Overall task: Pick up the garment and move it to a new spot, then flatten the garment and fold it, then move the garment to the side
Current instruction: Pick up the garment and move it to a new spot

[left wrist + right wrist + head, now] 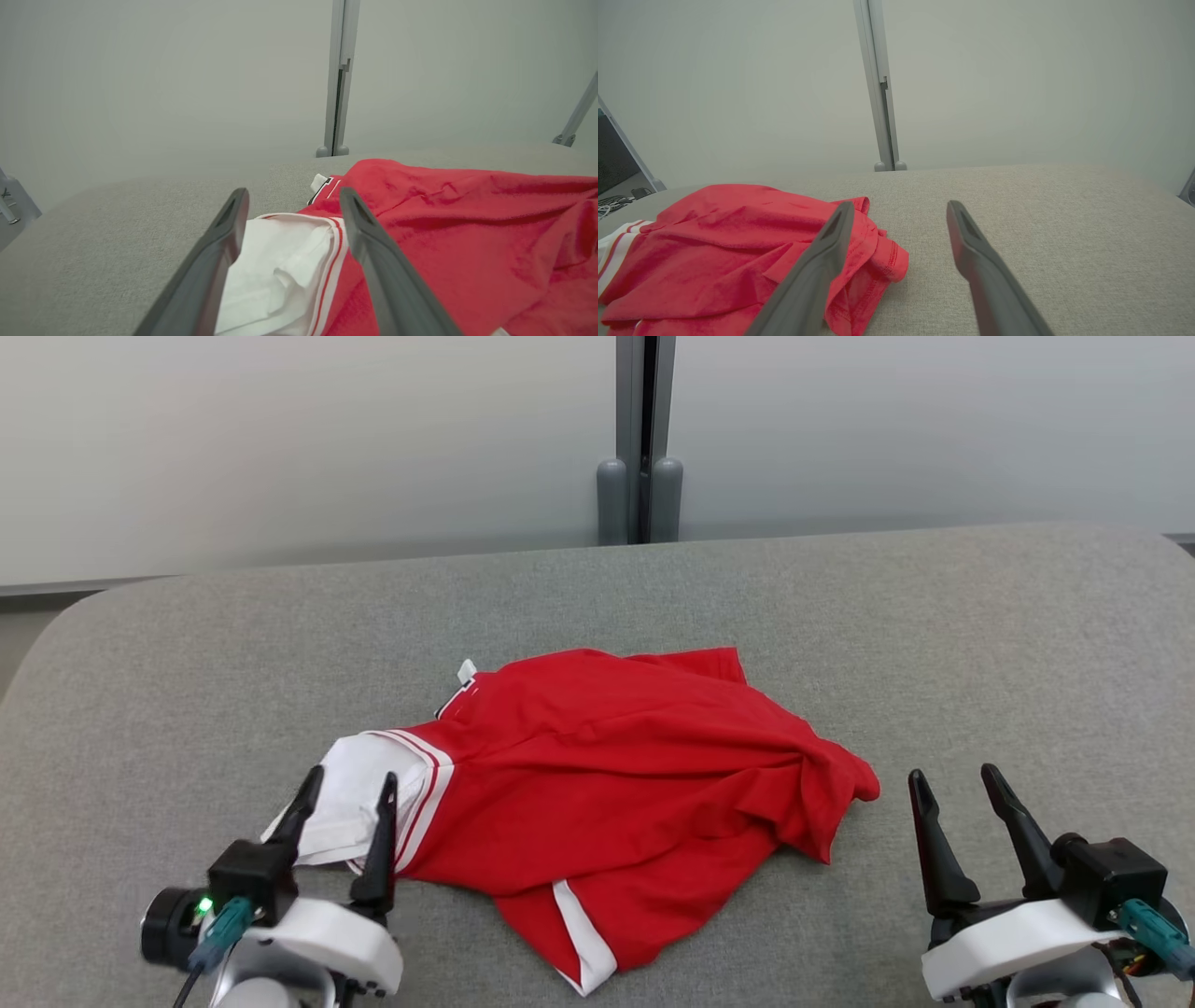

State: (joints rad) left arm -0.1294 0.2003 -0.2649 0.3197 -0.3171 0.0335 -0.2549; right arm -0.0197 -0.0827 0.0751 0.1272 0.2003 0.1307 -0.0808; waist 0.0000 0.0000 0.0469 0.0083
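A red garment (616, 775) with white trim lies crumpled in the middle of the grey padded table (980, 644). Its white sleeve end (359, 798) points toward the left. My left gripper (350, 784) stands open at the near left, its fingers either side of that white sleeve in the left wrist view (292, 198), holding nothing. My right gripper (954, 779) stands open at the near right, just beyond the garment's red edge (882, 256). The right wrist view shows the gripper (899, 205) with the garment's red end and bare table between its fingers.
A grey post (640, 439) rises behind the table against a pale wall. The table's far half and right side are bare grey fabric. A metal strut (577, 114) stands at the far right of the left wrist view.
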